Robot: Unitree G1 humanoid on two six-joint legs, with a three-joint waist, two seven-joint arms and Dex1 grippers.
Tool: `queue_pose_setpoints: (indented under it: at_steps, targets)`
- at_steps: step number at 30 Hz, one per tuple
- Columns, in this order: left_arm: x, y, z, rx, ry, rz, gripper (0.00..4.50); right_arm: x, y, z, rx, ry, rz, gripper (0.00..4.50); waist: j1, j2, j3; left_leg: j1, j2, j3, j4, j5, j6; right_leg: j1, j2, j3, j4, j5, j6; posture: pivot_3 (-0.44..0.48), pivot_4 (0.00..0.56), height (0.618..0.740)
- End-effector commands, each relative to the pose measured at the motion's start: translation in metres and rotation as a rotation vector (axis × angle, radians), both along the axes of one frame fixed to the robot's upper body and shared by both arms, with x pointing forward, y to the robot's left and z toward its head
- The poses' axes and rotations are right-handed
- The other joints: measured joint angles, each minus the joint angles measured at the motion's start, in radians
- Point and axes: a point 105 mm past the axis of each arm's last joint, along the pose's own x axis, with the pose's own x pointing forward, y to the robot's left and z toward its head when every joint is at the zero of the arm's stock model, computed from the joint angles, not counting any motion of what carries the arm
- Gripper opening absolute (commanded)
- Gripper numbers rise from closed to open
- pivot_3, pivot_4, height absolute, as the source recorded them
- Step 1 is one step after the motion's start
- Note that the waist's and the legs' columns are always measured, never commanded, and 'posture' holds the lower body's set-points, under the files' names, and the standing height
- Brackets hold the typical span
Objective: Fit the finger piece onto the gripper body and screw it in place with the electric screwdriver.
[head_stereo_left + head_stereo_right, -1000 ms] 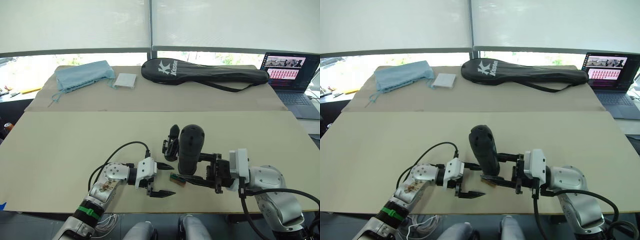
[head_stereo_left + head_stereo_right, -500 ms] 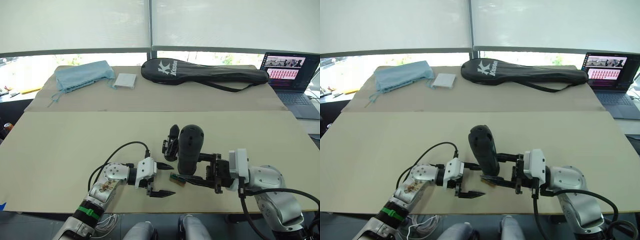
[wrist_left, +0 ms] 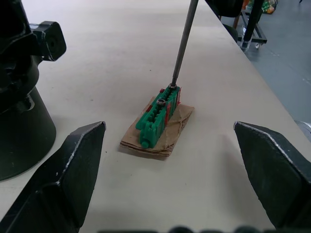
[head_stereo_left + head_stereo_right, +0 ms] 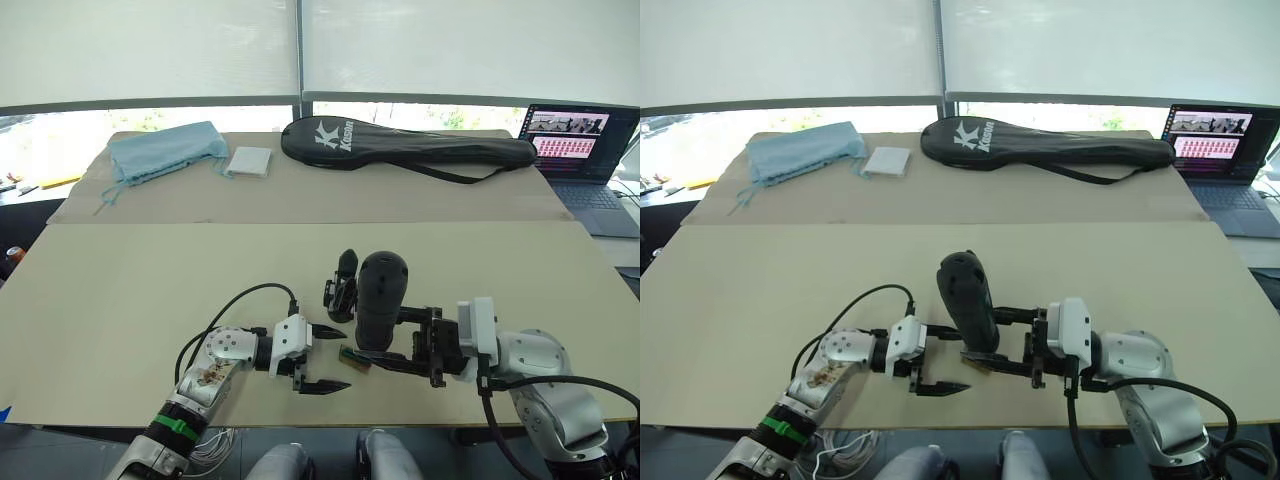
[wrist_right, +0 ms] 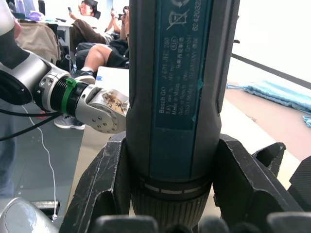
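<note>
The electric screwdriver (image 4: 380, 295) stands nearly upright near the table's front edge, with my right gripper (image 4: 378, 350) shut around its thick dark body (image 5: 180, 97). Its thin metal bit (image 3: 183, 43) comes down onto a screw at one end of a small green block (image 3: 158, 115), which lies on a scrap of brown card. My left gripper (image 4: 338, 359) is open, its fingers (image 3: 73, 174) on either side of that block without touching it. The gripper body (image 4: 342, 283) sits just behind the screwdriver. I cannot make out the finger piece.
A black racket bag (image 4: 410, 145), a blue cloth (image 4: 165, 150) and a white pad (image 4: 250, 161) lie at the far edge. A laptop (image 4: 580, 150) stands at the far right. The table's front edge is close to both grippers. People sit in the background (image 5: 102, 29).
</note>
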Motion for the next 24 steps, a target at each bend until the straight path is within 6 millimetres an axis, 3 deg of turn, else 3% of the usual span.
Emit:
queue_pose_setpoints:
  at_steps: [1,11,24]
  targets:
    - [-0.003,0.007,-0.009,0.011,0.043,0.024,4.5,-0.005,0.003,0.016,0.03,-0.051,0.038,1.92,0.0,0.0,0.0,0.0,0.0,0.0,0.0,0.0,0.0,0.0,0.0,0.0,0.0,0.0,0.0,0.0,0.15,0.74]
    - [-0.006,0.023,0.0,-0.047,0.05,0.044,4.5,-0.012,0.009,0.026,0.052,-0.049,0.08,1.92,-0.002,0.0,0.0,-0.001,0.001,0.0,-0.001,0.0,0.0,-0.002,0.0,0.001,0.0,0.0,0.0,0.0,0.15,0.74]
    - [-0.009,0.062,0.047,-0.168,-0.02,0.073,4.5,-0.016,0.003,0.053,0.073,-0.088,0.06,1.92,0.003,-0.001,0.001,-0.005,0.0,0.0,-0.001,0.0,0.0,-0.005,0.0,-0.001,-0.001,0.0,-0.001,0.0,0.15,0.74]
